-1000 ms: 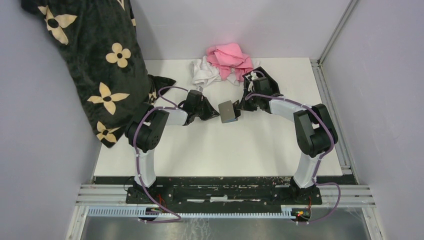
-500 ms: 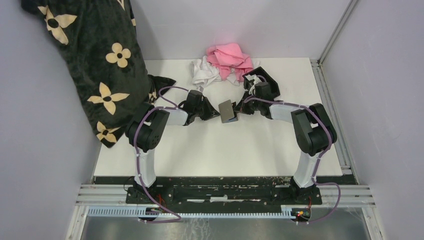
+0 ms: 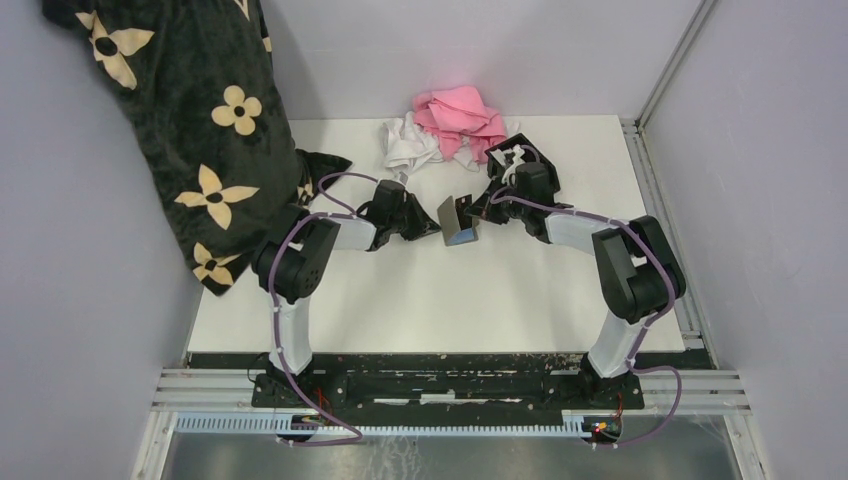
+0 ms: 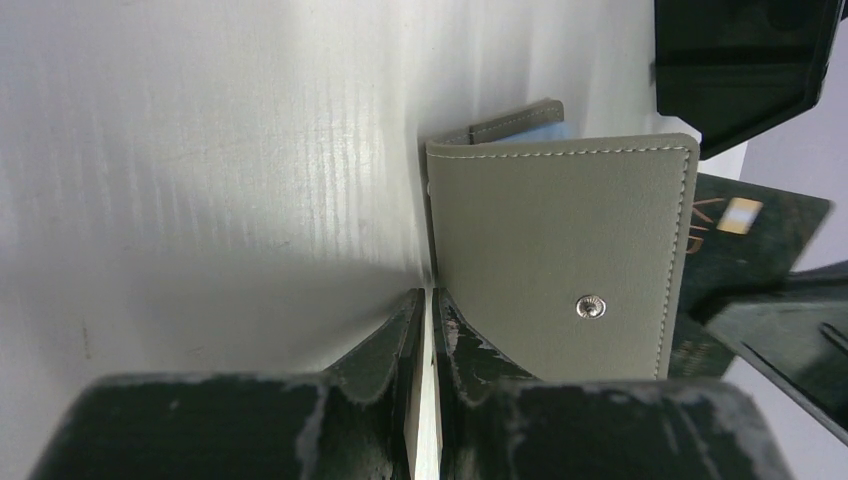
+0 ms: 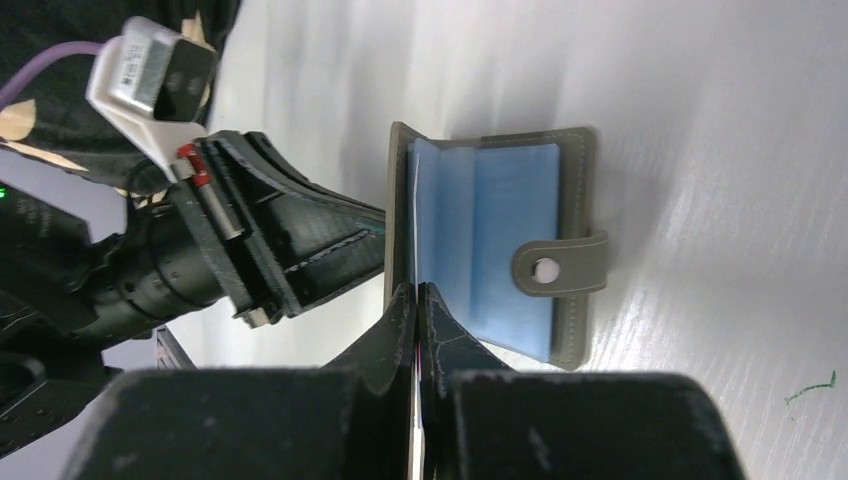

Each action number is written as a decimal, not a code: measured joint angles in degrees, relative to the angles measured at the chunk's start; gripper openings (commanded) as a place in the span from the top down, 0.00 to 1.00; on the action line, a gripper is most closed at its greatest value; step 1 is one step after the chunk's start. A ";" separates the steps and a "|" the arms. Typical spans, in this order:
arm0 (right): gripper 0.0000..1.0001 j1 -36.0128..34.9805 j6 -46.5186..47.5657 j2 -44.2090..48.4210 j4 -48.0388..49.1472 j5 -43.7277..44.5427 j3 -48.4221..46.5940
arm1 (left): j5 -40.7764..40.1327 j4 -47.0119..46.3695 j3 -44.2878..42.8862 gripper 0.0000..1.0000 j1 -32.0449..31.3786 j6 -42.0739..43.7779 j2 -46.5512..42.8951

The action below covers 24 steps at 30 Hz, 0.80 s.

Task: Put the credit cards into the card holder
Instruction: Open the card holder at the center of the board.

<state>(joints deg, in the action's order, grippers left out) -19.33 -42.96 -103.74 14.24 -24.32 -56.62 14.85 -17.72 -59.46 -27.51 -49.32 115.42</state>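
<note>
A grey folding wallet lies open mid-table, its blue inside facing up. One cover stands upright, and my left gripper is shut on that cover's edge. My right gripper is shut on a thin credit card, seen edge-on beside the upright cover. The left wrist view shows this card as dark with a gold chip. In the top view the two grippers meet at the wallet. An open black box sits behind the right wrist, partly covered by it.
A pink cloth and a white cloth are heaped at the table's back edge. A black fabric with cream flowers hangs over the table's left side. A metal rail runs along the right edge.
The wallet's cover has swung further open, baring more of the blue inside. The right gripper has shifted slightly back and left at the wallet. The left gripper has barely moved.
</note>
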 measured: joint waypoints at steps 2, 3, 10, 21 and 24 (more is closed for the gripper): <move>0.99 0.00 0.59 1.27 -0.22 0.02 0.02 | 0.35 -0.04 -0.39 0.84 -0.20 0.02 0.35; 0.99 0.00 0.83 1.73 -0.22 0.02 0.00 | 0.50 0.00 -0.74 0.84 -0.42 0.04 0.57; 0.99 -0.20 1.51 2.36 -1.09 -0.07 0.00 | 2.32 0.22 -3.96 0.84 -3.26 0.87 2.89; 0.99 -1.33 3.72 2.36 -2.80 1.25 0.02 | 7.28 -1.40 -6.84 0.83 -5.20 1.07 6.12; 0.99 -1.46 4.83 2.40 -3.50 2.58 0.00 | 7.74 -1.31 -7.26 0.83 -5.70 1.49 6.47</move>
<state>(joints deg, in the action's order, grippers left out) -20.80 -38.13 -101.34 10.74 -21.74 -56.62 22.59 -19.03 -66.72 -33.21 -47.83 121.89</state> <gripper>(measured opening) 0.017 0.160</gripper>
